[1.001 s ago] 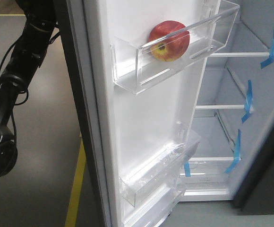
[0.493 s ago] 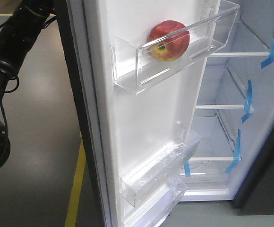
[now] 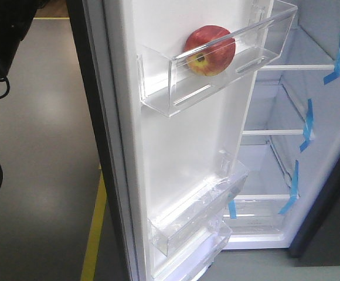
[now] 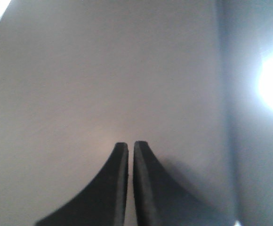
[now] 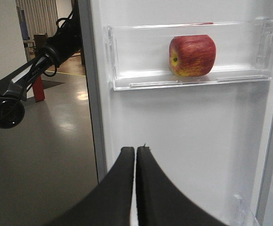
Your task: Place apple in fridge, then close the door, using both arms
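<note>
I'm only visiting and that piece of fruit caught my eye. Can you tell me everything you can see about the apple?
The apple is round and glossy, mostly red with yellow-orange patches around its stem dimple. The dimple faces sideways, so the apple lies on its side. It rests on the floor of the clear plastic bin high on the open door, about midway along the bin. No gripper touches it.
</note>
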{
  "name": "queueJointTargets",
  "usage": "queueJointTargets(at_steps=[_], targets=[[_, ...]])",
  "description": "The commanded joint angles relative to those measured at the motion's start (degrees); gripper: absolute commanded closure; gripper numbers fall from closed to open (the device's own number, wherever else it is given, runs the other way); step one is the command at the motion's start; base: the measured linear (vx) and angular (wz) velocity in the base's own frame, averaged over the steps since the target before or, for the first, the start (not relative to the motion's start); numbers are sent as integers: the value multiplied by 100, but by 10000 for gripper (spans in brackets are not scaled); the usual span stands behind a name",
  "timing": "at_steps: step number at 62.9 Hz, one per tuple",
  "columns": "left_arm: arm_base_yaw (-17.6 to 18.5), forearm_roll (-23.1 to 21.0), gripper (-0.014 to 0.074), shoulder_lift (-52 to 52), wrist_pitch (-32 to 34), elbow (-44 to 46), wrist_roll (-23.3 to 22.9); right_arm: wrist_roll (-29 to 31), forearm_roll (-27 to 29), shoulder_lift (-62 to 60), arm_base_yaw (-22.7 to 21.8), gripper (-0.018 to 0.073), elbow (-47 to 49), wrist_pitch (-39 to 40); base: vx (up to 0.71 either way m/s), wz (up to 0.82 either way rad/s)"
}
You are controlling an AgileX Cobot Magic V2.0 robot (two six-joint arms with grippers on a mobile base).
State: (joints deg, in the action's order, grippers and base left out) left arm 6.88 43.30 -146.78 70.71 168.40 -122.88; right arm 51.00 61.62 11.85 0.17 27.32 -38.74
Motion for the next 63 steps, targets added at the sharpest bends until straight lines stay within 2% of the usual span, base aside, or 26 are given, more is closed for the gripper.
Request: queueJointTargets(at_steps=[1, 13, 23, 42, 51, 63], targets=[[120, -255, 556, 550, 861, 377, -55, 13, 201, 59, -12, 563, 131, 236, 0, 0], [391, -215, 555, 600, 861, 377, -55, 13, 201, 59, -12, 563, 131, 236, 0, 0], [792, 162, 555, 600, 861, 377, -55, 13, 201, 59, -12, 563, 131, 236, 0, 0], [1766, 954, 555, 600, 861, 377, -55, 13, 201, 59, -12, 563, 131, 268, 0, 0], [1732, 919, 555, 600, 861, 377, -55, 13, 224, 59, -12, 563, 131, 436, 0, 0], [1316, 904, 555, 600, 861, 377, -55, 56, 303, 217, -12, 549, 168, 1330, 0, 0]])
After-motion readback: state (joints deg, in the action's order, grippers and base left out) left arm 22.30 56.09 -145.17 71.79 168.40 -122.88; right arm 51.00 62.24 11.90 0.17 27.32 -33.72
